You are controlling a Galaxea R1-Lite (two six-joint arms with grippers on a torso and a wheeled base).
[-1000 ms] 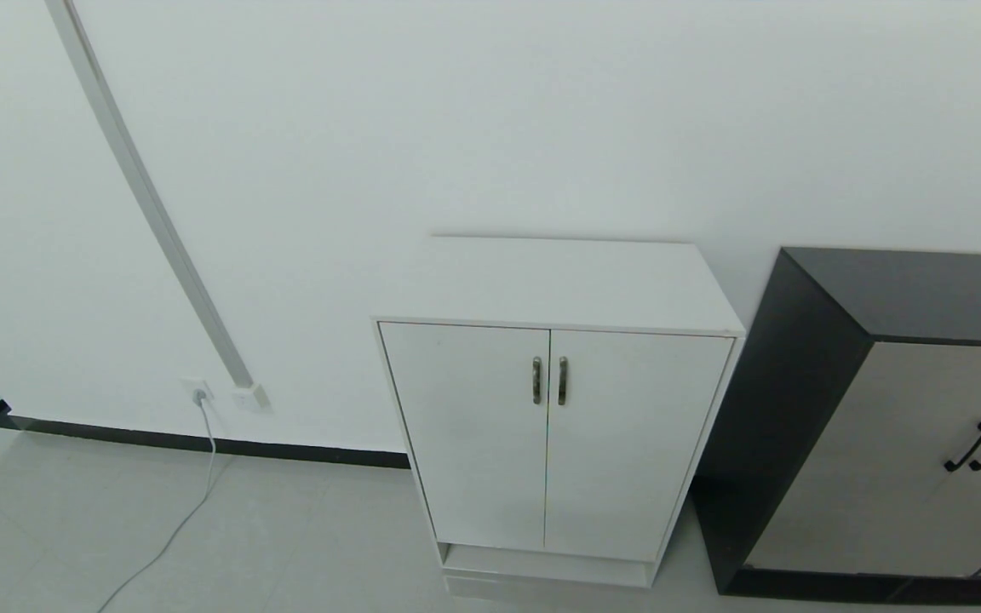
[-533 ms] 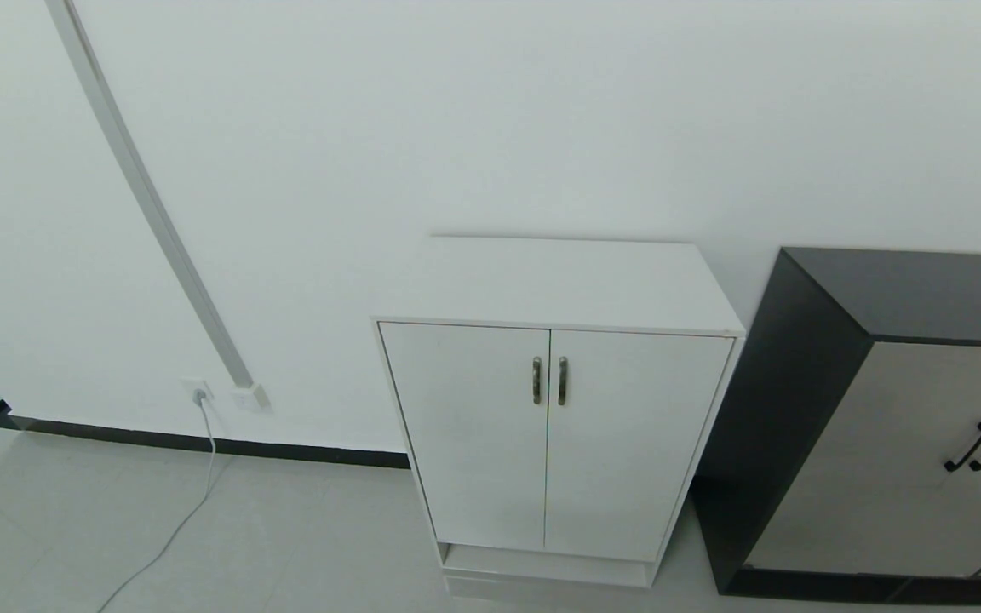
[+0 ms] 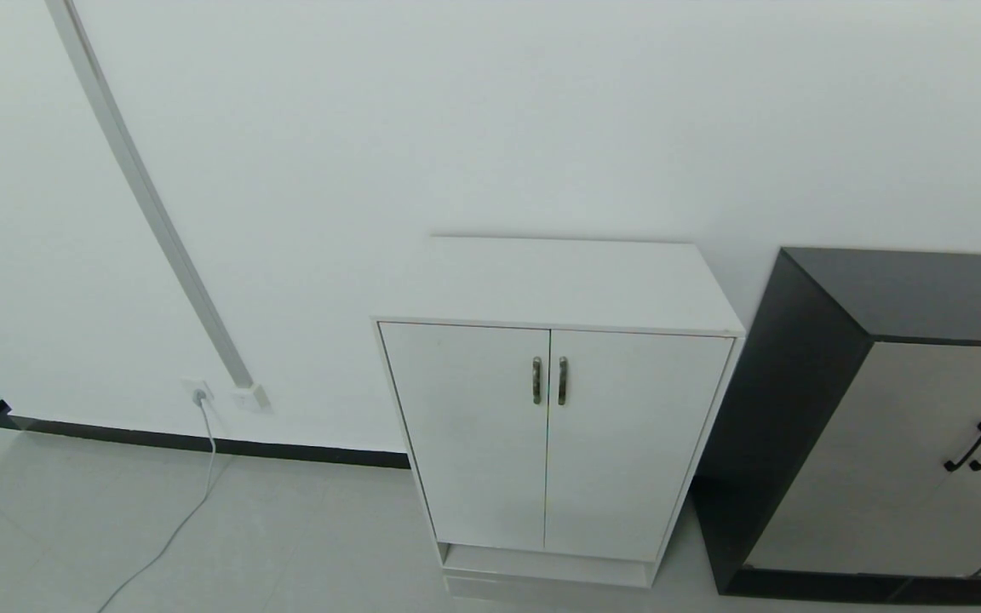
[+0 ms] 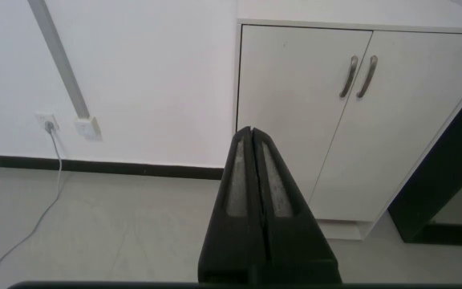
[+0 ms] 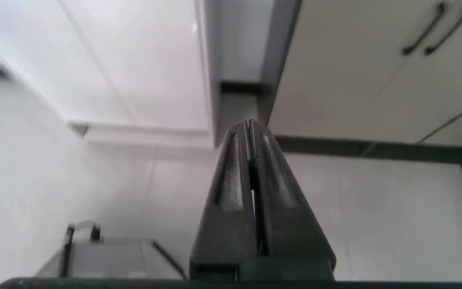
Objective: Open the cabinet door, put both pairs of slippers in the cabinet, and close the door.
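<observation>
A white two-door cabinet (image 3: 554, 426) stands against the wall with both doors closed; two metal handles (image 3: 548, 380) meet at its centre seam. The left wrist view shows the same cabinet (image 4: 351, 120) and its handles (image 4: 359, 76) ahead of my left gripper (image 4: 252, 132), which is shut with nothing between its fingers and hangs well short of the doors. My right gripper (image 5: 249, 127) is shut and empty, low over the floor before the gap between the white cabinet (image 5: 135, 64) and the black one.
A black cabinet (image 3: 882, 409) with grey doors and black handles (image 3: 980, 445) stands right beside the white one. A wall socket (image 3: 198, 393) with a grey cable (image 3: 175, 519) trailing over the tiled floor lies to the left. A grey conduit (image 3: 141, 187) runs up the wall.
</observation>
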